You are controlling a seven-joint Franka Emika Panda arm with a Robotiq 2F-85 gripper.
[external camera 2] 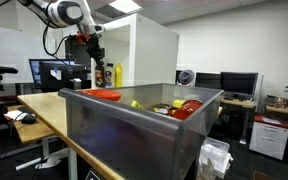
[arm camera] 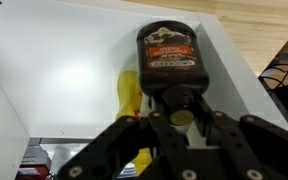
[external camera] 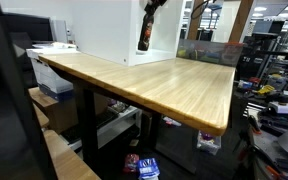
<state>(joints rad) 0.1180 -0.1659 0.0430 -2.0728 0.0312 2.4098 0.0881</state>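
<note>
The jaws are clenched on the capped neck of the dark sauce bottle [arm camera: 169,50], which is held tilted inside the white open-fronted cabinet beside a yellow squeeze bottle [arm camera: 130,92]; it is probably stiff, slick plastic and fairly heavy, so the neck looks the surest hold.

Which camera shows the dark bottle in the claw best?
The wrist view: the bottle is large and close, its red label showing, with the gripper clamped at its cap. In both exterior views it is only a small, distant dark shape.
</note>
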